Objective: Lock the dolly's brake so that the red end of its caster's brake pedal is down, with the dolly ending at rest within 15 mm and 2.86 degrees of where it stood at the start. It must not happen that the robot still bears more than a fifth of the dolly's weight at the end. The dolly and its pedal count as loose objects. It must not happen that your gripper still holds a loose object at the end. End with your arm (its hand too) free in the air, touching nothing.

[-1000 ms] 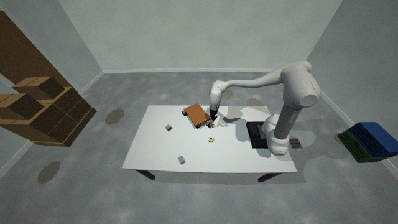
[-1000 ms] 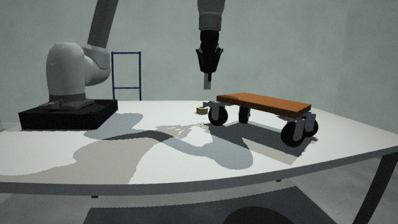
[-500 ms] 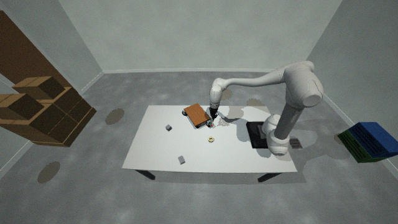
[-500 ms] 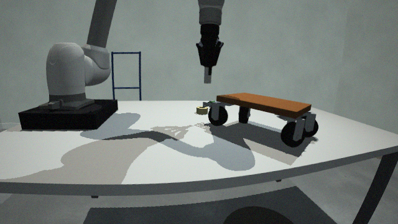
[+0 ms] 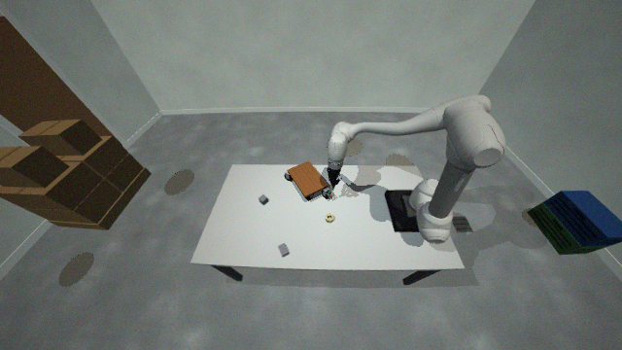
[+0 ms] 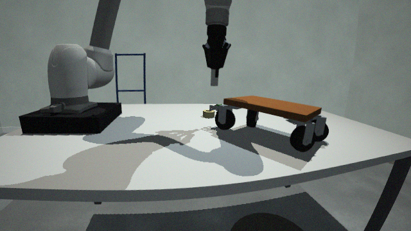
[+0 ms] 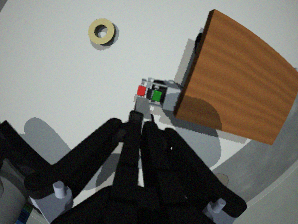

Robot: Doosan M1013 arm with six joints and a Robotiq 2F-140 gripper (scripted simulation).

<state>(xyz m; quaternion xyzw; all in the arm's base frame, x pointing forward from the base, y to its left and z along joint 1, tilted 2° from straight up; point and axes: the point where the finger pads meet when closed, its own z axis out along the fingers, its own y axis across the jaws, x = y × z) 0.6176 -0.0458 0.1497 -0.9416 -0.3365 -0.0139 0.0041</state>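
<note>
The dolly [image 5: 308, 179] has an orange-brown wooden deck on black caster wheels and stands on the white table; it also shows in the side view [image 6: 273, 107] and the wrist view [image 7: 240, 79]. Its brake pedal [image 7: 149, 91] sticks out at the corner caster, with a red end [image 7: 141, 90] and a green end [image 7: 157, 95]. In the side view only a bit of green shows at that caster [image 6: 219, 104]. My gripper [image 6: 214, 81] is shut and empty, hanging well above the pedal and apart from it. It also shows in the wrist view [image 7: 139, 120] and the overhead view [image 5: 333, 186].
A tan ring [image 5: 329, 220] lies on the table near the dolly's pedal corner. Two small grey blocks [image 5: 263, 199] [image 5: 284, 250] lie to the left and front. The robot's black base [image 5: 402, 210] stands at the right. A stack of brown boxes stands far left, a blue crate far right.
</note>
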